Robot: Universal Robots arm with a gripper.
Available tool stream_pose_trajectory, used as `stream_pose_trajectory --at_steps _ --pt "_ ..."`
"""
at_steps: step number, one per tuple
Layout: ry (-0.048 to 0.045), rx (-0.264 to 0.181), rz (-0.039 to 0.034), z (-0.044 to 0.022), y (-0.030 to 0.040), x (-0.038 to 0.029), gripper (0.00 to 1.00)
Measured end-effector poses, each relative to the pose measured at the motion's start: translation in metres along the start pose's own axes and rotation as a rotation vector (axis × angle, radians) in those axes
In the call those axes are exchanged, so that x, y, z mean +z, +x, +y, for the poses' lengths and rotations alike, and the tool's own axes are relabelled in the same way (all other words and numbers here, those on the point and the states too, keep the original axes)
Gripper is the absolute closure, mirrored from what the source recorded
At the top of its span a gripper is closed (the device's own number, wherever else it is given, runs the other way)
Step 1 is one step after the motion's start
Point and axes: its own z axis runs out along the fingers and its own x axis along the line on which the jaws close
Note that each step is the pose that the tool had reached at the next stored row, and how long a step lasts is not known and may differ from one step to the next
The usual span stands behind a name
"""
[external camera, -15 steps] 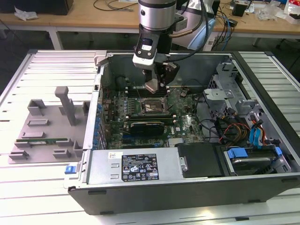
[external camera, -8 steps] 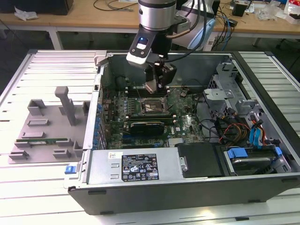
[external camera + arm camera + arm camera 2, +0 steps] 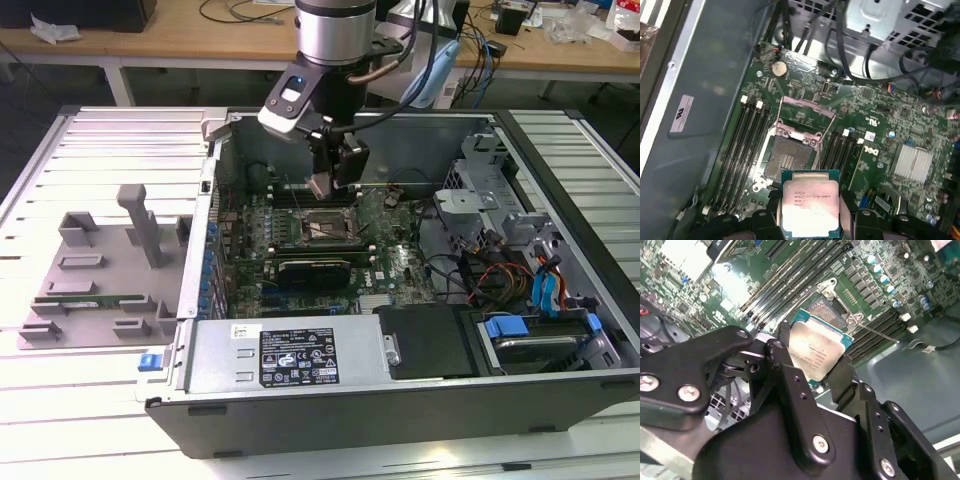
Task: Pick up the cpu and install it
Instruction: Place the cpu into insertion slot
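While the cpu (image 3: 810,207) is gripped by two opposite edges between the fingers of the gripper (image 3: 335,183), it is held in the air inside the computer case (image 3: 400,420), clear of the motherboard (image 3: 880,115). The open socket (image 3: 788,161), its retaining frame (image 3: 799,133) lifted, is seen below the chip and apparently a little off to one side, though the exact offset cannot be judged with confidence.

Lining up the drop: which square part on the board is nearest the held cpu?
The open socket, metal frame lifted, between the memory slots, closest to the cpu; the finned silver heatsink sits farther off.
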Motion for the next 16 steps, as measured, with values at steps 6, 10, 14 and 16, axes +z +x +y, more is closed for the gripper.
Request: stream_pose_trajectory --at_steps 6,10,14,16 --pt "0.0053 0.173 -0.0068 0.0 0.0 0.0 0.45" --pt "0.0059 0.195 -0.0076 0.0004 0.0015 0.0023 0.45" --pt "0.0055 0.204 -0.0081 0.0001 0.0021 0.0144 0.45" --pt "0.0049 0.204 -0.0081 0.0 0.0023 0.0193 0.45"
